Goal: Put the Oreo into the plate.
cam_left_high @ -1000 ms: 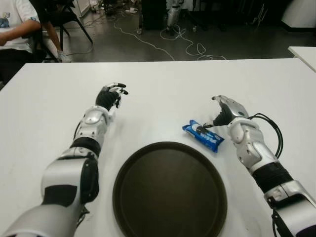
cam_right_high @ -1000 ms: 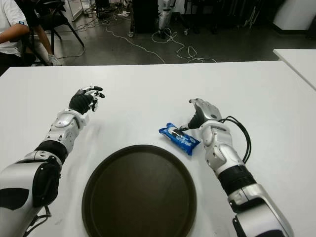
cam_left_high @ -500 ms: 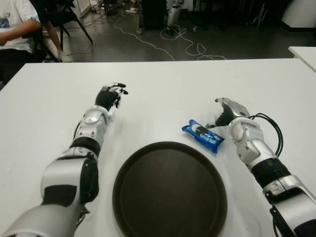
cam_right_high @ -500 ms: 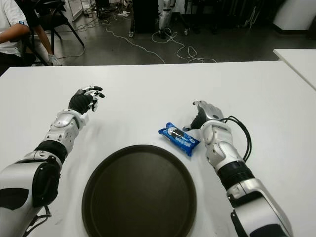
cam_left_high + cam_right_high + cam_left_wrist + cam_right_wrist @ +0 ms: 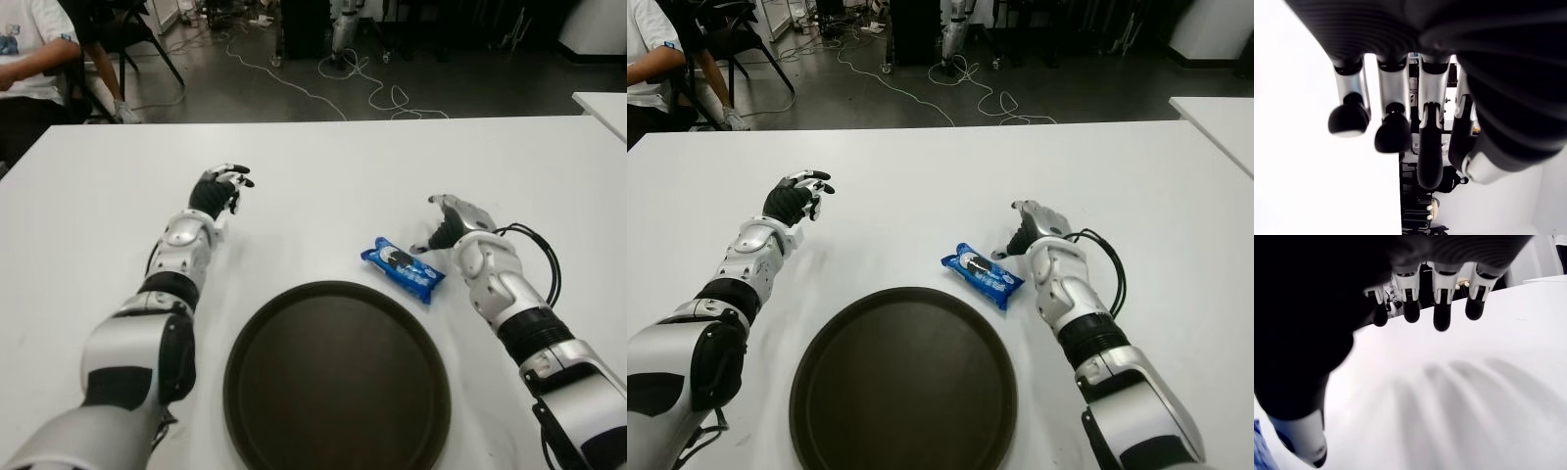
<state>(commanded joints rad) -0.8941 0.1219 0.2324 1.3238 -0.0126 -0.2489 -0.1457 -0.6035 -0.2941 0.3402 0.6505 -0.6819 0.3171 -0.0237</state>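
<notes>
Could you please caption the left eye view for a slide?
Open right hand beside the Oreo on the table, plate empty.

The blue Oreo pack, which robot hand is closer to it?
The right hand. It hovers open just beside the Oreo pack, on its right, not holding it. The left hand is far off across the table, on the pack's left.
</notes>
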